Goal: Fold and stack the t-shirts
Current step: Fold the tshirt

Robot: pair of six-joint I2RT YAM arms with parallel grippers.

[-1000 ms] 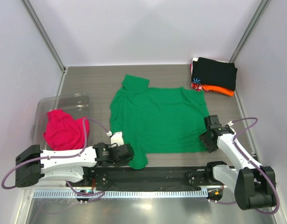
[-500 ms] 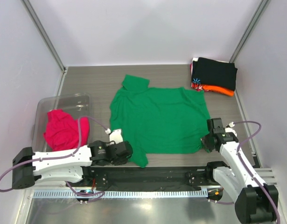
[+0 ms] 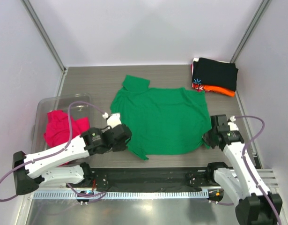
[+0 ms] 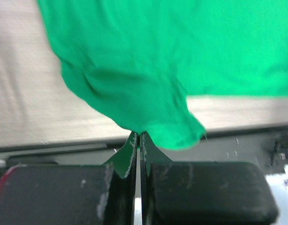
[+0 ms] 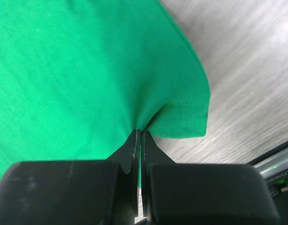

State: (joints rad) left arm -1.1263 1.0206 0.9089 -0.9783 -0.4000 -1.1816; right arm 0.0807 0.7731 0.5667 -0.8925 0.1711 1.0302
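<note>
Looked down on a grey wood-grain table (image 3: 87, 79) boxed in by pale walls (image 3: 144, 28). Found the green t-shirt (image 3: 162, 122) spread mostly flat across the middle of it, collar end toward the left, near edge rumpled at both lower corners. Saw a clear plastic bin (image 3: 46, 104) at the left edge, holding the crumpled magenta-pink t-shirt (image 3: 57, 131). Noted a folded stack in the far right corner, well apart from the spread shirt: black t-shirt (image 3: 218, 72) on top, orange t-shirt (image 3: 225, 91) showing along the near edge beneath it, red-patterned t-shirt (image 3: 198, 85) peeking out on the left side. Traced the left gripper (image 3: 126, 142) to the green shirt's near left part, jaws pressed together on a gathered bunch of cloth drawn up into a peak at the fingertips. Traced the right gripper (image 3: 209, 139) to the near right corner, jaws likewise pinched tight on a fold of the hem, stitched edge curling just beside them in the wrist view
</note>
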